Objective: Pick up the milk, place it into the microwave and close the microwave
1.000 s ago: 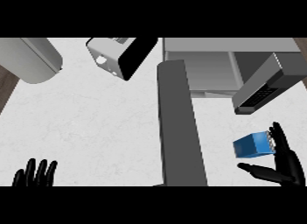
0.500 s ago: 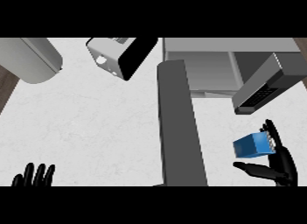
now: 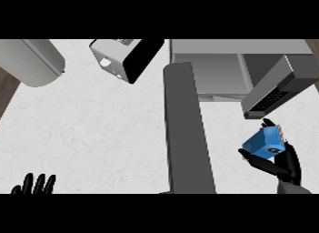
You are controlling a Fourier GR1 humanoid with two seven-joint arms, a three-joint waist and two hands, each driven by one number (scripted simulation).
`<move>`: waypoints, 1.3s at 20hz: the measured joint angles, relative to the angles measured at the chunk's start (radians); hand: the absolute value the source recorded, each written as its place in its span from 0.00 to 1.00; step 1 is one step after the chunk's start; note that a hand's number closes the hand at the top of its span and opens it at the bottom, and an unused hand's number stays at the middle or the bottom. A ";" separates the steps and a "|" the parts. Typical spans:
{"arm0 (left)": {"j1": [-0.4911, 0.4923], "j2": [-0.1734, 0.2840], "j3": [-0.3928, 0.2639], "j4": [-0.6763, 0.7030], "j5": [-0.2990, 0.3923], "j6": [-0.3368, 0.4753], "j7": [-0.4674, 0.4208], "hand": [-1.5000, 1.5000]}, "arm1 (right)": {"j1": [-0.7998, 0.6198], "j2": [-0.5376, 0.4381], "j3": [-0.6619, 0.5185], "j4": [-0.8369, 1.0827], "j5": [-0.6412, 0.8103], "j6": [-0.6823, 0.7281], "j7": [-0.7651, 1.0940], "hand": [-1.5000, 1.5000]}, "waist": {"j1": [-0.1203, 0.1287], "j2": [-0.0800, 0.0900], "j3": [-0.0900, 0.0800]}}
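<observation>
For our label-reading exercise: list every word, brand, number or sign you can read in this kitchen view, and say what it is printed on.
Nothing here can be read as text.
Milk carton, held in the right hand: a small dark mark on its blue face, too blurred to read.
Microwave: rows of light marks on its dark control panel, too small to read.
Toaster: no lettering visible.

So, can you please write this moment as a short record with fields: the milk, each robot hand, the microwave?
milk: blue carton, lifted, tilted, right of the long grey door panel
right robot hand: curled round the milk carton from below and behind
left robot hand: open, fingers up, resting at the lower left edge
microwave: at upper right, door open, cavity shows nothing inside
toaster: upper middle, untouched
</observation>
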 measured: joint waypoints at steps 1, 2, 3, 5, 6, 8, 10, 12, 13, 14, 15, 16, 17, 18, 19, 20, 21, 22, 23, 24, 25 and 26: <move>0.003 0.005 0.005 -0.010 0.007 -0.001 0.007 0.00 | -0.008 -0.006 0.001 0.011 0.015 -0.023 -0.013 1.00 | 0.001 0.000 0.000; 0.001 0.009 0.012 -0.017 0.015 -0.002 0.015 0.00 | -0.025 -0.015 0.006 0.037 0.034 -0.039 -0.023 1.00 | 0.003 0.000 0.000; -0.012 0.005 0.009 -0.020 0.015 0.004 0.026 0.00 | -0.047 -0.023 0.007 0.066 0.046 -0.052 -0.035 1.00 | 0.003 0.001 0.000; -0.034 0.007 0.021 0.002 0.026 -0.002 0.027 0.00 | -0.085 -0.029 -0.001 0.126 0.053 -0.074 -0.068 1.00 | 0.003 0.000 -0.001; -0.026 0.005 0.013 -0.005 0.024 -0.001 0.027 0.00 | -0.089 -0.033 -0.005 0.150 0.056 -0.086 -0.091 1.00 | 0.004 0.000 -0.001; -0.004 0.014 0.013 -0.032 0.027 -0.003 0.037 0.00 | -0.118 -0.023 -0.011 0.184 0.065 -0.137 -0.110 1.00 | 0.005 0.000 -0.001; -0.010 0.008 0.008 -0.017 0.023 -0.003 0.029 0.00 | -0.152 -0.039 -0.029 0.237 0.057 -0.144 -0.138 1.00 | 0.006 0.001 0.000; -0.006 0.017 0.021 -0.016 0.035 -0.013 0.027 0.00 | -0.182 -0.031 -0.043 0.279 0.049 -0.157 -0.196 1.00 | 0.008 0.002 0.000; -0.004 0.016 0.014 -0.017 0.030 -0.014 0.026 0.00 | -0.195 -0.019 -0.046 0.295 0.049 -0.165 -0.232 1.00 | 0.009 0.002 0.000; -0.013 0.013 0.013 -0.010 0.027 -0.013 0.024 0.00 | -0.219 -0.014 -0.049 0.312 0.049 -0.170 -0.262 1.00 | 0.012 0.004 0.000; -0.014 0.018 0.015 -0.012 0.034 -0.020 0.025 0.00 | -0.236 -0.011 -0.055 0.327 0.045 -0.167 -0.301 1.00 | 0.017 0.006 0.001; -0.017 0.011 0.004 -0.011 0.028 -0.016 0.025 0.00 | -0.249 0.001 -0.057 0.339 0.044 -0.170 -0.345 1.00 | 0.021 0.008 0.002; -0.014 0.009 -0.002 -0.017 0.023 -0.014 0.026 0.00 | -0.256 0.016 -0.059 0.352 0.044 -0.170 -0.388 1.00 | 0.024 0.009 0.003; -0.012 0.012 0.003 -0.002 0.025 -0.022 0.011 0.00 | -0.267 0.023 -0.062 0.364 0.042 -0.164 -0.420 1.00 | 0.027 0.009 0.003; -0.019 0.013 0.009 -0.001 0.028 -0.022 0.015 0.00 | -0.281 0.031 -0.066 0.379 0.037 -0.158 -0.447 1.00 | 0.027 0.010 0.003; -0.014 0.017 0.011 -0.002 0.030 -0.026 0.012 0.00 | -0.290 0.037 -0.070 0.395 0.035 -0.152 -0.473 1.00 | 0.027 0.010 0.003; -0.013 0.012 0.001 -0.001 0.026 -0.024 0.014 0.00 | -0.306 0.037 -0.074 0.409 0.032 -0.147 -0.485 1.00 | 0.026 0.010 0.003; -0.002 0.012 -0.008 -0.009 0.022 -0.024 0.012 0.00 | -0.324 0.038 -0.080 0.428 0.028 -0.143 -0.491 1.00 | 0.028 0.010 0.003; -0.008 0.005 -0.007 -0.005 0.018 -0.016 0.011 0.00 | -0.328 0.038 -0.081 0.438 0.025 -0.134 -0.500 1.00 | 0.025 0.009 0.003; 0.003 0.016 0.006 -0.007 0.033 -0.027 0.005 0.00 | -0.332 0.040 -0.082 0.443 0.023 -0.130 -0.506 1.00 | 0.023 0.008 0.002; 0.018 0.021 0.006 -0.007 0.034 -0.037 -0.005 0.00 | -0.337 0.037 -0.085 0.451 0.020 -0.124 -0.512 1.00 | 0.022 0.007 0.002; 0.020 0.026 0.013 -0.003 0.041 -0.043 -0.009 0.00 | -0.343 0.045 -0.083 0.456 0.021 -0.123 -0.518 1.00 | 0.021 0.007 0.002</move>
